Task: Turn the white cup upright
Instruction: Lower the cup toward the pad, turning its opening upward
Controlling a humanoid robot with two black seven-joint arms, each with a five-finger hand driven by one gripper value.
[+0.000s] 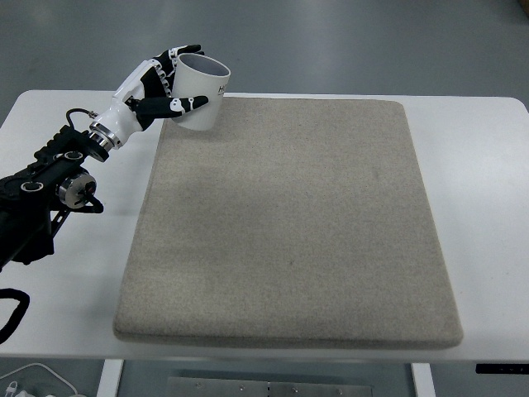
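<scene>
Fingers (183,103): we see them wrapped around the white cup (201,93), the thumb lying across its near side and the other fingers curled over the far side by the rim.
Left hand (154,87): it grips the cup at the far left corner of the mat, its white and black arm (50,178) coming in from the left edge.
White cup: we find it mouth up and slightly tilted, its base at or just over the mat's far left corner; we cannot tell whether it touches the mat.
Cup contents: what we can see of the inside looks dark and bare, though the view does not reach the bottom.
Cup marking: a small dark print sits near the rim, too small for us to read.
Mat (289,223): a beige felt-like sheet covers most of the worktop (483,174), with only the cup at its corner.
Worktop: white, showing on all sides of the mat.
</scene>
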